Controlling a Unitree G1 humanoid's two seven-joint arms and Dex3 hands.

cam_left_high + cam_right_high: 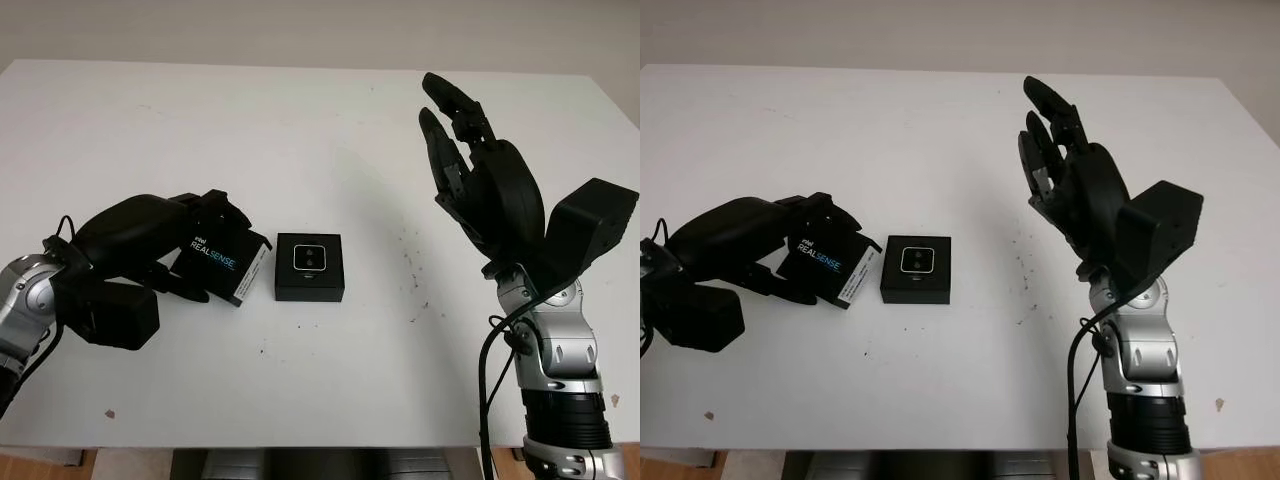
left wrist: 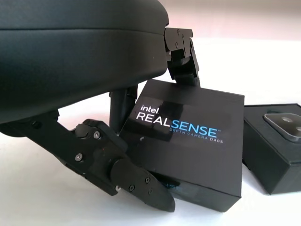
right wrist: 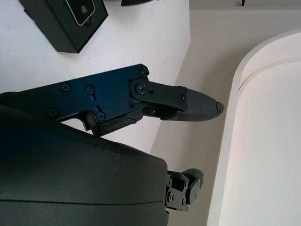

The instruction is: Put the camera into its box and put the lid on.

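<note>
Black lid (image 1: 222, 262) tilted in left hand (image 1: 150, 245), beside box (image 1: 309, 267).

On the white bench (image 1: 940, 120) we saw the left robot hand (image 1: 790, 255) gripping the tilted lid (image 1: 828, 265) just beside the open box (image 1: 917, 268) with the camera (image 1: 917, 261) inside, while the right robot hand (image 1: 1065, 165) hung open above the bench.

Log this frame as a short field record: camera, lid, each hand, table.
camera: seated in the open box base, lens up
lid: off the box, tilted, beside the base on its left, printed RealSense
left hand: fingers closed around the lid
right hand: open, raised above the table's right side
table: white
lid placement: not yet done
</note>
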